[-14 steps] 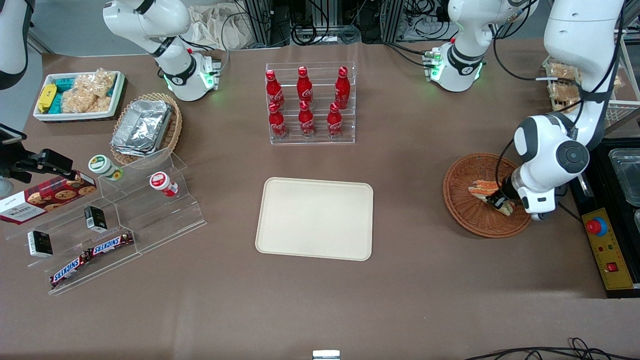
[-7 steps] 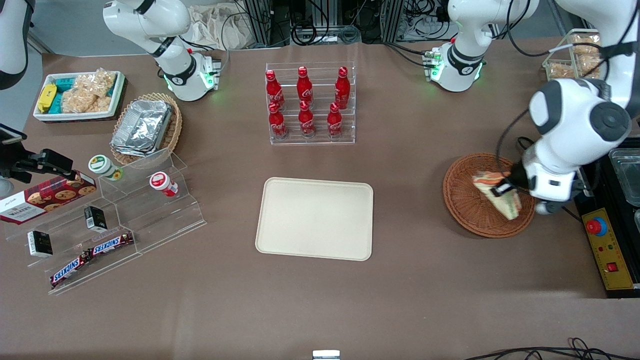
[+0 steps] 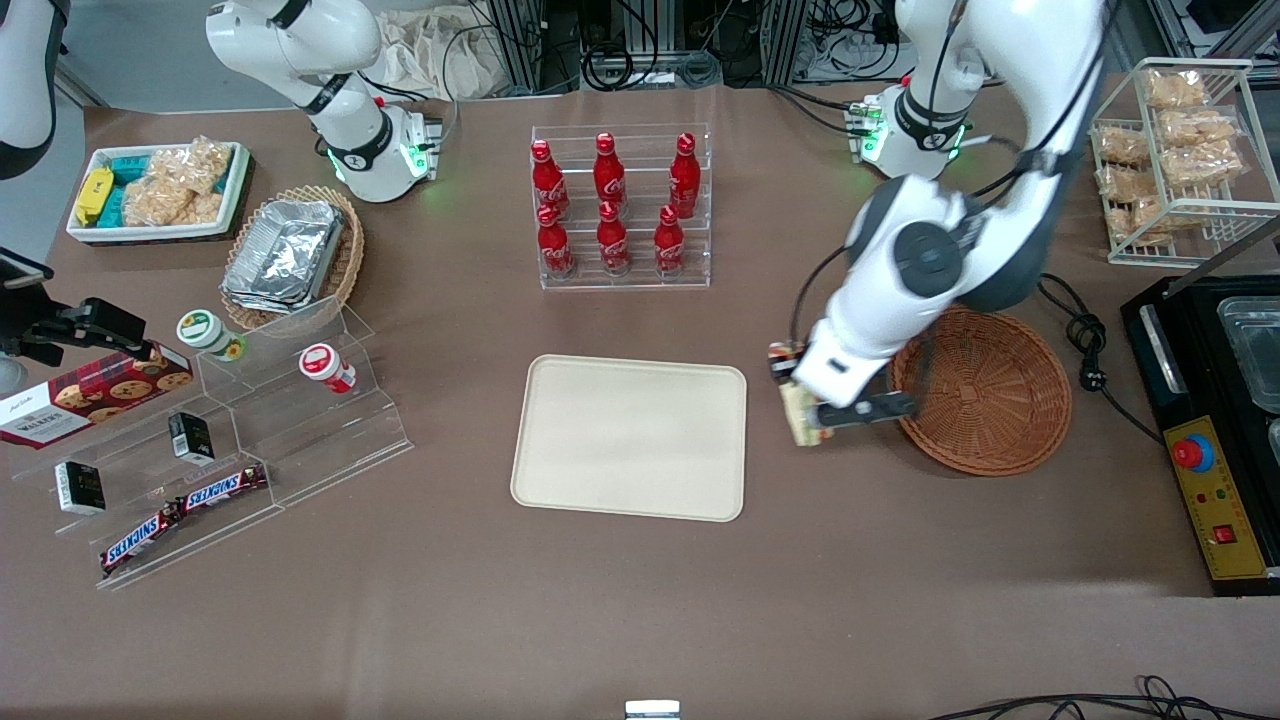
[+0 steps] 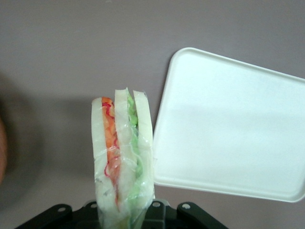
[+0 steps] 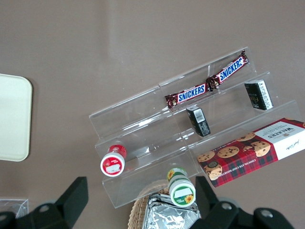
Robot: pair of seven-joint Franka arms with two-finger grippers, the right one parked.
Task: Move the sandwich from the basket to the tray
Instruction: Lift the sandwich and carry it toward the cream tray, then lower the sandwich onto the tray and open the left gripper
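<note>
My left gripper [image 3: 800, 405] is shut on the sandwich [image 3: 798, 415] and holds it above the table between the tray [image 3: 630, 436] and the basket [image 3: 985, 385]. The basket is a round reddish-brown wicker one with nothing in it. The tray is a flat cream rectangle with nothing on it. In the left wrist view the wrapped sandwich [image 4: 123, 162] stands up from the gripper [image 4: 125, 217], its orange, red and green filling edge showing, with the tray's rim [image 4: 209, 183] beside it over brown table.
A clear rack of red cola bottles [image 3: 615, 205] stands farther from the front camera than the tray. A wire rack of snack bags [image 3: 1170, 150] and a black appliance [image 3: 1215, 420] sit at the working arm's end. A clear stepped stand [image 3: 220, 440] with snacks sits at the parked arm's end.
My left gripper has lifted the sandwich out of the basket and carried it sideways toward the tray. The basket now holds nothing.
</note>
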